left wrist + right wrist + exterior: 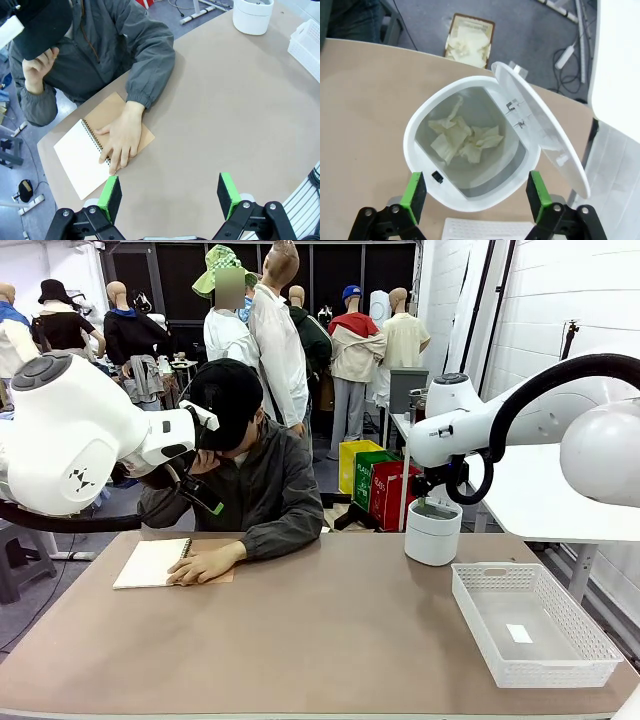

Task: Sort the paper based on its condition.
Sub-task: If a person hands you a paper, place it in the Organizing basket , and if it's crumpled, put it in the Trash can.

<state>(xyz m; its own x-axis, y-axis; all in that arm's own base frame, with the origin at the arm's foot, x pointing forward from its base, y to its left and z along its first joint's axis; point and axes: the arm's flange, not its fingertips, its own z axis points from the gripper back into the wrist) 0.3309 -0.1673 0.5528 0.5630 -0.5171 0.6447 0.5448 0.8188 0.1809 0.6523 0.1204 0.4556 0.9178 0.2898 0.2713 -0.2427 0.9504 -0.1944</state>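
Note:
Crumpled paper [462,139] lies at the bottom of a white bin [422,150] whose lid [540,135] stands open. My right gripper [475,197] hangs open just above the bin's mouth, with nothing between its green pads; from the front it [436,500] sits over the bin [432,535] at the table's far right. My left gripper [169,197] is open and empty, high above the table's far-left part. A person's hand [120,145] rests flat on an open spiral notebook [80,157] with a blank white page.
A white lattice basket [530,625] stands at the right front with a small white patch [519,633] on its floor. The person sits at the far left, the other hand raised to the cap's brim. A box [469,40] of crumpled paper lies on the floor beyond the table.

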